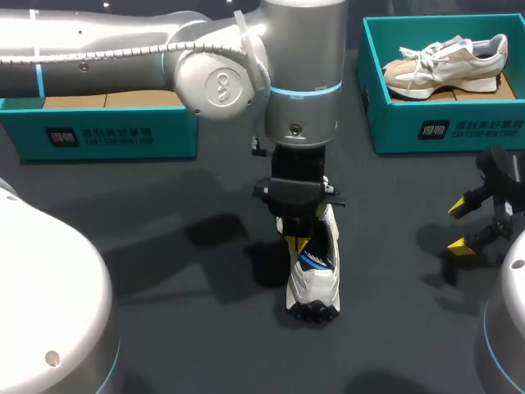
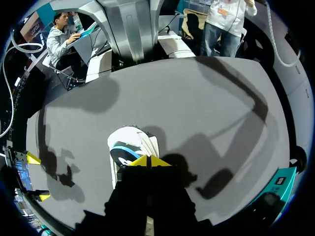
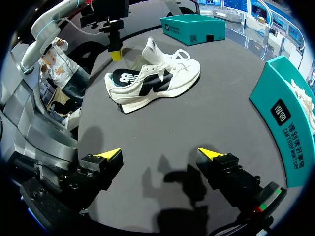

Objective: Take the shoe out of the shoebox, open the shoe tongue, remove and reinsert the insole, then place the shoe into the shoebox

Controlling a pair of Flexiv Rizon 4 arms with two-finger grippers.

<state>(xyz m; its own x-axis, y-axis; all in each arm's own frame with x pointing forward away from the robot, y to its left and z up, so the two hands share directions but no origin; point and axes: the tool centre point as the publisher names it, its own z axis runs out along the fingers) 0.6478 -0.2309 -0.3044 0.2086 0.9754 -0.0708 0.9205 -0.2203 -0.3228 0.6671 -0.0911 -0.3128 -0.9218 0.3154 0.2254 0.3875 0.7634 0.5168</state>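
My left gripper (image 2: 147, 161) had its tips pressed together on nothing, just over the heel | white low-top sneaker (image 3: 157, 81), black side panels, dark blue-edged insole, stood on its sole beneath | my right gripper (image 3: 162, 155) gaped wide, sneaker well ahead.

Left arm (image 1: 303, 82) over shoe (image 1: 316, 275) blocks top; open table (image 1: 394, 246) between shoe and right gripper (image 1: 459, 226).

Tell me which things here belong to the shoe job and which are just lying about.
Job: white shoe on the table; left gripper over it; right gripper; left shoebox, probably its box.
Lying about: right shoebox; beige shoe inside it.
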